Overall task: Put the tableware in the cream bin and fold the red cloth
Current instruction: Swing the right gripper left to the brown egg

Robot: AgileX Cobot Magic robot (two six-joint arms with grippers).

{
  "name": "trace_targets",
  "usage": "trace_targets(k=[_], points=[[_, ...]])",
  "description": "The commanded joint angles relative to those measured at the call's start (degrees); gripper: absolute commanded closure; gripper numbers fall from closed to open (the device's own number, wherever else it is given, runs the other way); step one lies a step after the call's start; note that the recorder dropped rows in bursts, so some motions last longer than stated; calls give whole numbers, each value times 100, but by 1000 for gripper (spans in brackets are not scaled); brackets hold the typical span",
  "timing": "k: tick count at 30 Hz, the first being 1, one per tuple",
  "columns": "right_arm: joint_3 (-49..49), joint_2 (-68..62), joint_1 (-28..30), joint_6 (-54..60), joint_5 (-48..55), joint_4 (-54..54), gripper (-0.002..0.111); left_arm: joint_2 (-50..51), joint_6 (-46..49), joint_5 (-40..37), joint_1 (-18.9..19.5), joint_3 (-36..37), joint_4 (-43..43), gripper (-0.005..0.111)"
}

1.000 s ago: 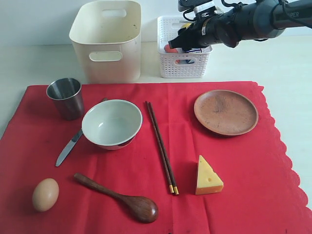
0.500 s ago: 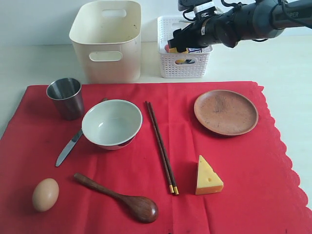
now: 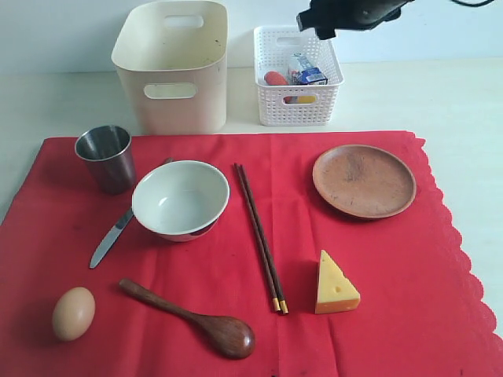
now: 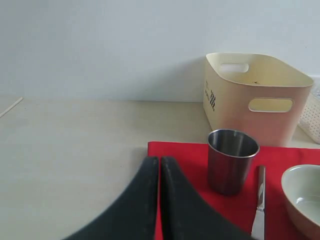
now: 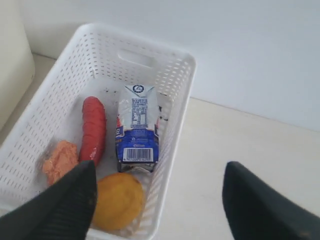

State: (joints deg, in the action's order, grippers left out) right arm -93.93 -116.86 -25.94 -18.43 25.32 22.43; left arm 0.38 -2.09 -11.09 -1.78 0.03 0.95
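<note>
Left fingers (image 4: 134, 206) pressed together, steel cup (image 4: 231, 160) standing near, ahead of them.

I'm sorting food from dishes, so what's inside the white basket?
The white basket holds a blue carton, a long red item, a lemon and an orange lump. One corner is hidden behind the right gripper.
</note>
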Motion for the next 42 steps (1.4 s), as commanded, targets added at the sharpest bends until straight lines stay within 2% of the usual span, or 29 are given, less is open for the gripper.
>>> trace_targets(k=[1,6,9,10,14,24,35,38,42], points=[[-37,424,-7,506,519,-619,65,-38,5,2,16,-3,-36,103],[-37,586,-7,2103,771,-2559,94,-38,5,2,16,-3,-36,103],[-12,586,-101,3253,980,-3705,107,-38,5,2,16,-3,-36,103],[4,586,-177,3631,1047,-3985,108,-38,5,2,16,-3,-36,103],[56,586,-584,4347,1260,-4496,108,-38,5,2,16,-3,-36,103],[56,575,-1843,4694,1256,-4485,108,-38,5,2,16,-3,-36,103],[56,162,-2918,4993,1490,-4271,108,-38,5,2,16,-3,-36,103],[56,73,-3207,4993,1480,-4200,102,-38,5,2,16,-3,-36,103],[56,-64,-3511,4993,1326,-4186,85,-38,5,2,16,-3,-36,103]])
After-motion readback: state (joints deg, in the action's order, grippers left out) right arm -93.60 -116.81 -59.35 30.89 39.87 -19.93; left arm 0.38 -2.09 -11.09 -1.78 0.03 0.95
